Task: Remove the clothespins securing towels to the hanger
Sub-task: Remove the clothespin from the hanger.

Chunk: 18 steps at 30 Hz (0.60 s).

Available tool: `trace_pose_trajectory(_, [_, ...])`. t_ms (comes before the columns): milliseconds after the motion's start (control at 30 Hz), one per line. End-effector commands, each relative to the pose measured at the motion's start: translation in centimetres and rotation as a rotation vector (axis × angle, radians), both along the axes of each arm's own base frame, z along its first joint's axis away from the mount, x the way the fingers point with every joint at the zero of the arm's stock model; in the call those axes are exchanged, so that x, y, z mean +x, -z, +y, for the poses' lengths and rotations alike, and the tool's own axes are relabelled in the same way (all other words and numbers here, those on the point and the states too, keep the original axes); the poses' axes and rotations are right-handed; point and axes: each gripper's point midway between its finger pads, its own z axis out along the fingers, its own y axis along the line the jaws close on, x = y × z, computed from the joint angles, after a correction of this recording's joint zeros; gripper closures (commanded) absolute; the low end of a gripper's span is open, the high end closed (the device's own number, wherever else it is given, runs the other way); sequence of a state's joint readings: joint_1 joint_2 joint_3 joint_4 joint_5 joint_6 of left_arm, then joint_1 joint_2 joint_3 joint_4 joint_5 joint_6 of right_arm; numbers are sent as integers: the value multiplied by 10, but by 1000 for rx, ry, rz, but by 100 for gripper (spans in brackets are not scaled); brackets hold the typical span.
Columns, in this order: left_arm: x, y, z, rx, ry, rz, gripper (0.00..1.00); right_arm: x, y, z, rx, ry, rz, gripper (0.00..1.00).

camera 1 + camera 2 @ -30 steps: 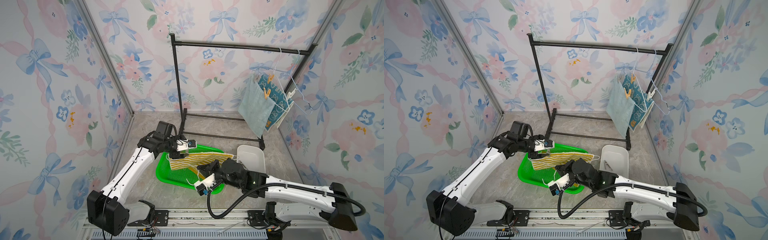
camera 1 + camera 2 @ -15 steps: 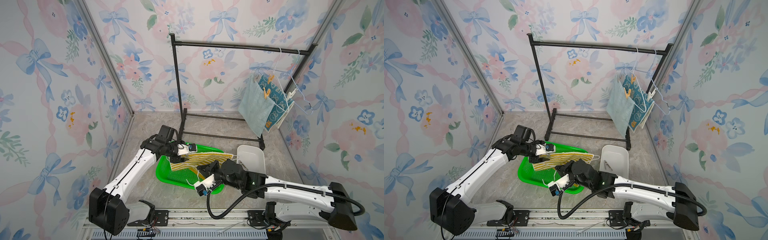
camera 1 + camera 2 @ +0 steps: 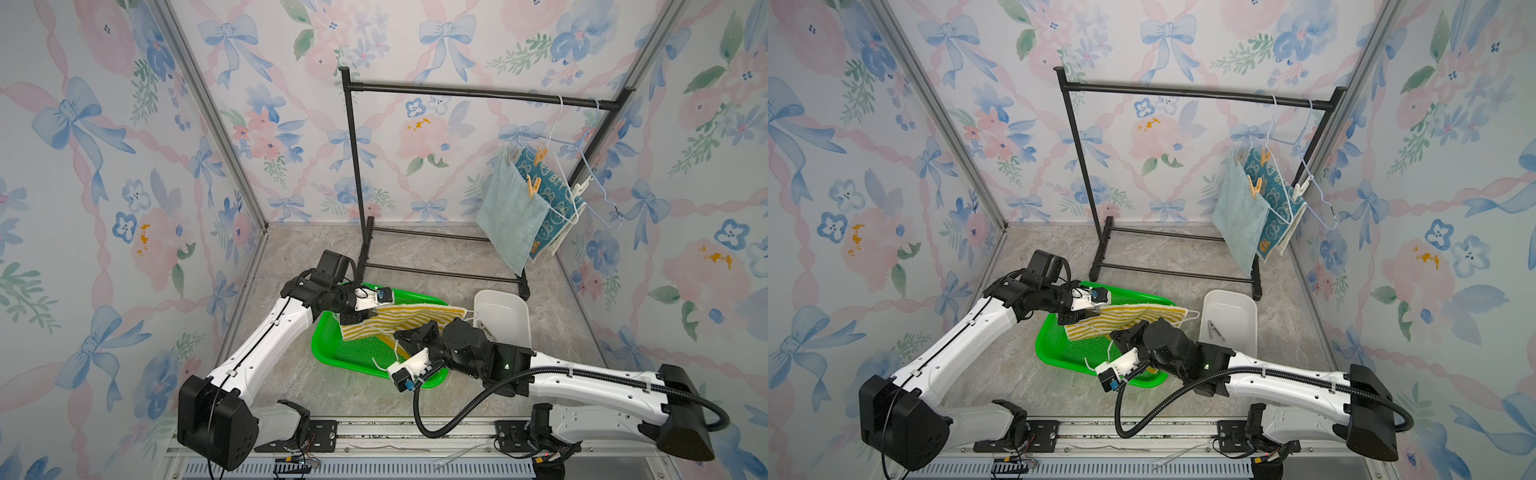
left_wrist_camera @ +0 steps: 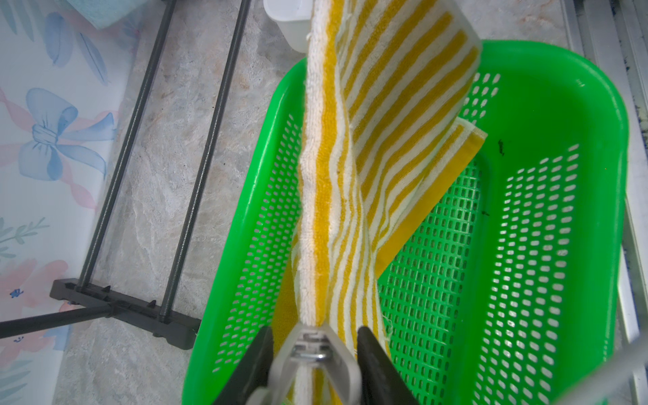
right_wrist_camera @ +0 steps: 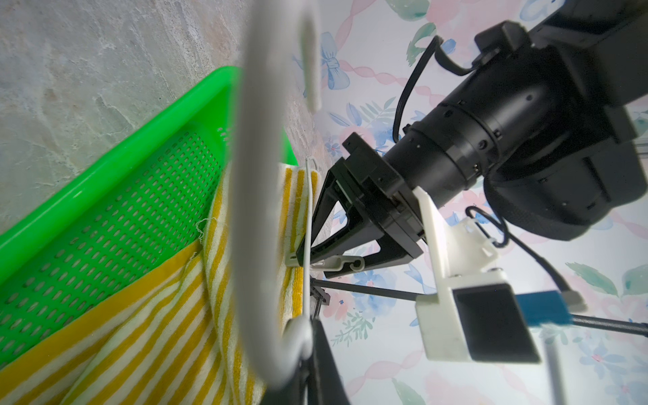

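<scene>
At lower centre of a top view, the right hand [image 3: 405,336] is clamped on the white hanger [image 5: 256,210], holding it over the green basket [image 4: 596,140] that stands on the tabletop [image 3: 291,374]. The striped towel [image 4: 385,105] hangs from this hanger and drapes into the basket. Just beyond, at the towel's left end, the left hand [image 4: 313,336] is set narrow on a translucent clip [image 4: 311,350]. At the bottom of the left wrist view, one black finger [image 4: 373,361] bears on each handle, and the clip's mouth grips the towel's edge. The step in hand appears to be the release of this clip. The next move calls for a full squeeze until the mouth opens. A straight pull off the edge should follow, with the right hand steadying the hanger. The likely destination is the white bin [image 3: 1229,303], right of the basket, where a loose clip [image 3: 1214,331] lies. At upper right, the teal towel [image 3: 509,216] and blue towel [image 3: 552,195] hang from the rack [image 3: 457,90]. They are pinned by two tan clips [image 3: 540,154], a grey clip [image 3: 508,154] and a white clip [image 3: 582,185], none yet removed.
</scene>
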<state>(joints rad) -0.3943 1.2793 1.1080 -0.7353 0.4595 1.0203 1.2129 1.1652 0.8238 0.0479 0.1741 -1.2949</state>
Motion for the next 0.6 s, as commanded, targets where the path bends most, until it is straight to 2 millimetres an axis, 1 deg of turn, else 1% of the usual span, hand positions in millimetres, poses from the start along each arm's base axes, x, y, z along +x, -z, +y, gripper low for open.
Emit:
trace_pose_trajectory(0, [-8,-2,-1,-2,27,5,67,1,1,2,6,16,-18,100])
trace_pose_trajectory(267, [-8,-7,0,-1,36,-22,87,2,-2,2,28,30,5,100])
trace_pose_trajectory(400, [-9,-10,0,-3,40,-35,94,2,-3,3,35,36,14,100])
trace_pose_trajectory(567, [-11,-23,-2,-27,58,-72,100,5,-4,6,48,47,31,100])
